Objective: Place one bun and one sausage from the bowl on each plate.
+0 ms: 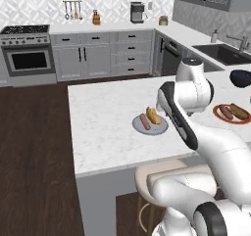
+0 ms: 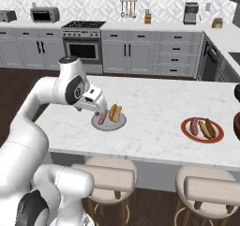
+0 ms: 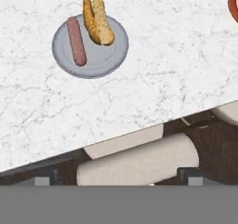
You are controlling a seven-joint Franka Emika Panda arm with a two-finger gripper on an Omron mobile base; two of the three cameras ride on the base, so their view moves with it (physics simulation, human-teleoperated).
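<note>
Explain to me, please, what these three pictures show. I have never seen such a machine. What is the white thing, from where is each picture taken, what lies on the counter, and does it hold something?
The white thing is a robot arm on a driving base, in a computer-drawn kitchen. Two pictures come from cameras on the base, behind the arm to its left and right. The third comes from a camera on the hand, looking down past the counter's edge to the stools.

On the marble counter lies a grey plate with one sausage and one bun. Farther right is a red-rimmed plate, also with a sausage and a bun. A dark navy bowl stands behind it.

The gripper hangs by the grey plate, open and holding nothing.
</note>
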